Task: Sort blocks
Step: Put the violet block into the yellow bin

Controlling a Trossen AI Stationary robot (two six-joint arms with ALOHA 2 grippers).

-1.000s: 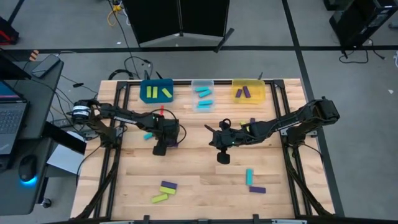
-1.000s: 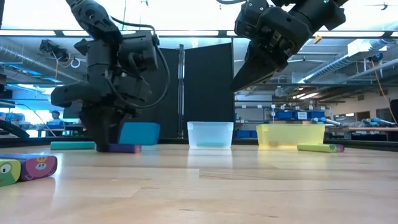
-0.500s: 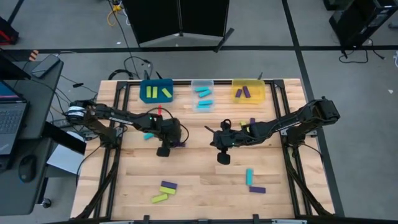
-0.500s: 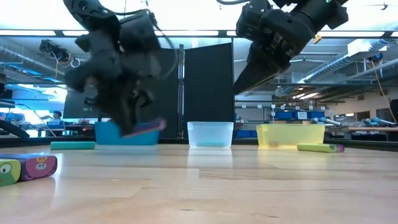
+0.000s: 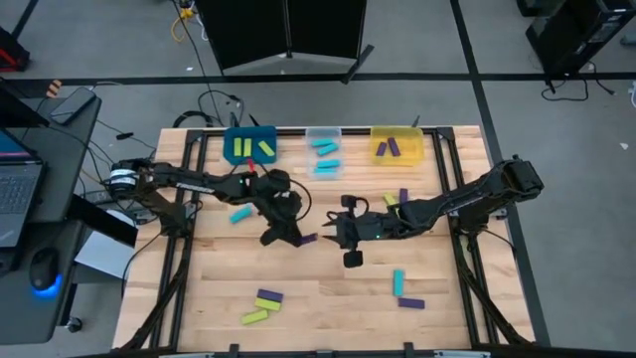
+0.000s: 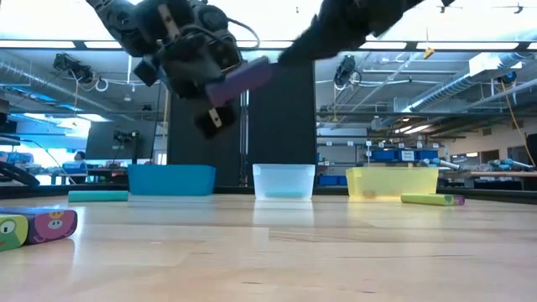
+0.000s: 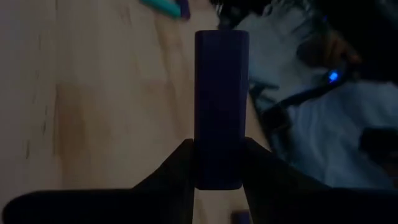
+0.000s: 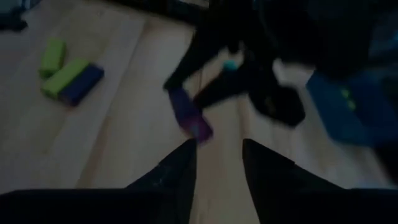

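Observation:
My left gripper [image 5: 295, 237] hangs above the middle of the table, shut on a purple block [image 5: 309, 239], which also shows high in the low view [image 6: 240, 79]. My right gripper [image 5: 334, 235] faces it from the table's right, a short way off. It is open with nothing between its fingers [image 8: 217, 167], and its wrist view shows the purple block [image 8: 190, 119] ahead. Other blocks lie loose on the table: a cyan one [image 5: 238, 215], a green and purple group [image 5: 263, 304] and a cyan and purple pair [image 5: 402, 288]. My left gripper pinches the purple block by one end [image 7: 219, 169] between its two fingers [image 7: 184, 163]. The rest of the block sticks out past the fingertips, along them, toward my right gripper. It is lifted well clear of the table, tilted with its free end [image 6: 262, 65] higher.
Along the far edge stand a blue bin [image 5: 249, 146] with green blocks, a clear bin [image 5: 324, 149] with cyan ones and a yellow bin [image 5: 397, 145] with purple ones. A green and a purple block [image 5: 397, 197] lie near the right arm.
My left gripper has taken the purple block off the table and lifted it clear. It has gone up and toward the table's right, turning until the block points at my right gripper. My right gripper has shifted slightly left toward it.

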